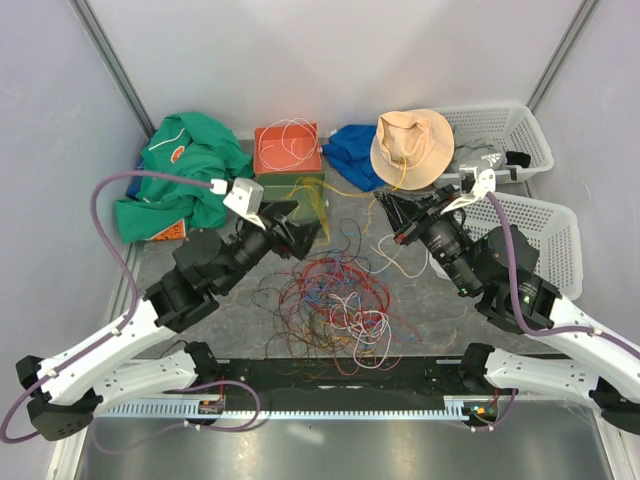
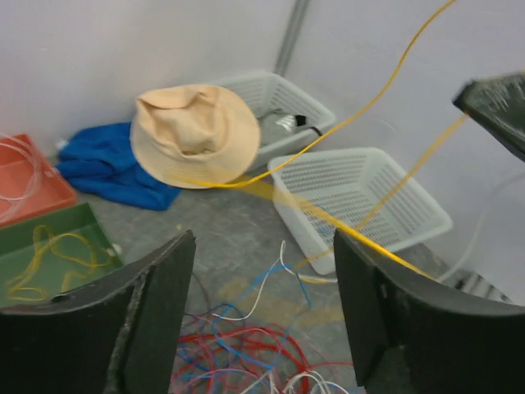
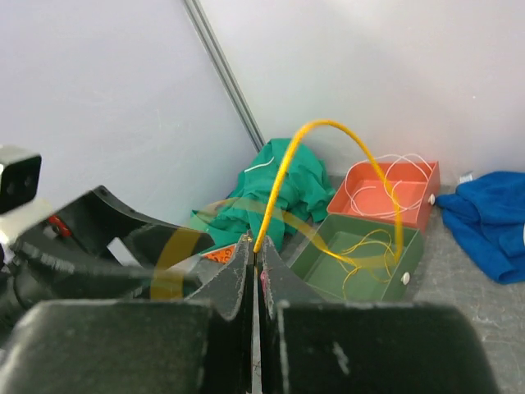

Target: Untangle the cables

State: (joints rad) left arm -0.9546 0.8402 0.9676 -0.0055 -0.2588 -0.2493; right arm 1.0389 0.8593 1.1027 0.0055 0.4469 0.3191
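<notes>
Cables (image 1: 335, 305) lie in a big messy pile on the worktop (image 1: 440, 320), in the middle, near the two arms. They are red, blue, white, purple and dark, all looped over each other.

One yellow cable (image 3: 328, 125) is lifted up. The right end effector (image 3: 254, 246) is shut tight on it, and the cable sticks out from the tips. From there it bends up in a high arch and loops back through the air in front of the green box (image 3: 361, 250). More yellow loops lie in that box. The orange box (image 3: 394, 193) just behind it has white cable in it.

The left end effector (image 2: 262, 246) is open wide and holds nothing. It hangs over the far edge of the pile. The yellow cable runs across in front of it.

At the back of the worktop are a green cloth (image 1: 180, 175), a blue cloth (image 1: 352, 155) and a tan hat (image 1: 412, 145). Two white baskets (image 1: 500, 135) sit on the right side.
</notes>
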